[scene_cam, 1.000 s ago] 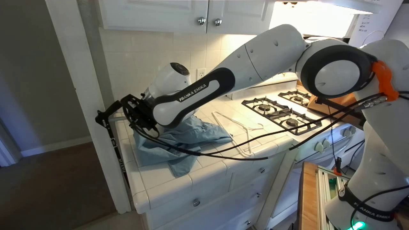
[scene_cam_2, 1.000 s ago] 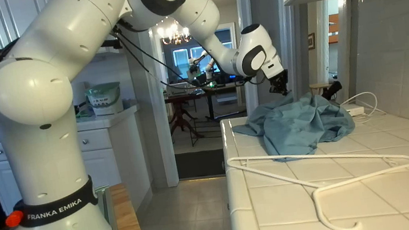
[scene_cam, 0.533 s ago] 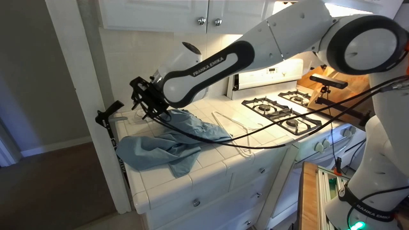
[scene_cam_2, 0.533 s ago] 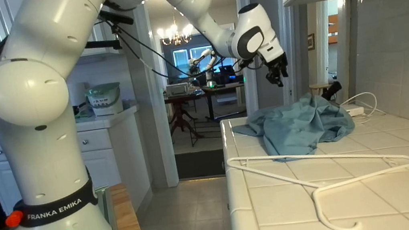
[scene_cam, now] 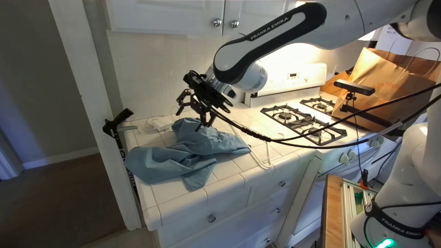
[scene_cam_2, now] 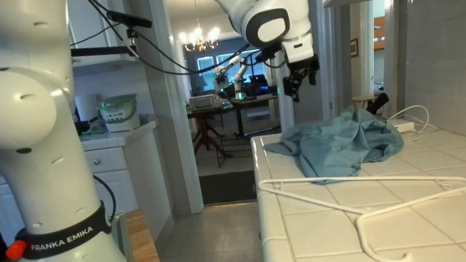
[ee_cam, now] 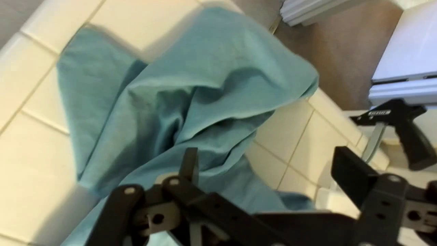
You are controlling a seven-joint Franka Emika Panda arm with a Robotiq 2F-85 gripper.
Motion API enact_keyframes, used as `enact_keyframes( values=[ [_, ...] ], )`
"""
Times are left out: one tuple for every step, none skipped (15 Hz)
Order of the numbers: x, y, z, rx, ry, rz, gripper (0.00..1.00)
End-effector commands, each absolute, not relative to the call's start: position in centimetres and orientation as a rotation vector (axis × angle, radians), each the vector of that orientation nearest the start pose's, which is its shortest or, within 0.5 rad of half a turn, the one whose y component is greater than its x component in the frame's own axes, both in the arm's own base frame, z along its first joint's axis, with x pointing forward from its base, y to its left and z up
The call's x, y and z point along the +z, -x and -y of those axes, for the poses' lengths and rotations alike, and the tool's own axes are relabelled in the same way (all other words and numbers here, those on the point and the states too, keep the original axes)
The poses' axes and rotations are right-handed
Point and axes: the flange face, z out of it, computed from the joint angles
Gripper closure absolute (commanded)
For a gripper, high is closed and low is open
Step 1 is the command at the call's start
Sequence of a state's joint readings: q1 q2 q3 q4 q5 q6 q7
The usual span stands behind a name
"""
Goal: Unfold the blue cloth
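Observation:
The blue cloth (scene_cam: 172, 162) lies crumpled in folds on the tiled counter, part of it reaching over the counter's end edge. It forms a rumpled heap (scene_cam_2: 341, 142) when seen along the counter. In the wrist view the cloth (ee_cam: 211, 78) shows several overlapping folds and one flat corner flap. My gripper (scene_cam: 189, 120) hangs above the heap, apart from it, in both exterior views (scene_cam_2: 304, 91). In the wrist view the gripper (ee_cam: 266, 153) is open wide, with nothing between its fingers; cloth and bare tile show below the gap.
A white hanger (scene_cam_2: 419, 202) lies on the counter beside the cloth. A black clamp (ee_cam: 406, 126) grips the counter's end. Near the wall sits a small white box (scene_cam_2: 402, 125) with a cord. The stove (scene_cam: 286, 116) and a paper bag (scene_cam: 379, 82) stand farther along.
My gripper has let go of the cloth, risen and drawn back toward the robot's base, its jaws spreading. The released part of the cloth has dropped across the counter's end.

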State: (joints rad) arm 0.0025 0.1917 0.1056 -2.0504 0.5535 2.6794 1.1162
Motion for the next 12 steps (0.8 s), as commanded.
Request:
enact_keyframes(
  values=[
    [37.7, -55.6, 2.1, -0.102, 1.821, -1.905, 0.0],
    [36.8, -54.8, 3.8, -0.081, 1.788, -1.953, 0.0],
    [36.2, -53.9, 5.3, -0.061, 1.748, -2.004, 0.0],
    [35.4, -53.2, 6.9, -0.044, 1.694, -2.07, 0.0],
    [34.7, -52.4, 8.1, -0.032, 1.657, -2.123, 0.0],
    [34.2, -51.8, 9.1, -0.022, 1.623, -2.161, 0.0],
    [33.6, -51.2, 9.9, -0.015, 1.588, -2.203, 0.0],
    [33.2, -50.7, 10.6, -0.01, 1.558, -2.24, 0.0],
    [32.7, -50.3, 11.0, 0.003, 1.521, -2.277, 0.0],
    [32.4, -50.0, 11.3, 0.02, 1.485, -2.312, 0.0],
    [32.1, -49.8, 11.4, 0.044, 1.456, -2.331, 0.0],
    [31.8, -49.7, 11.3, 0.054, 1.441, -2.339, 0.0]
  ],
)
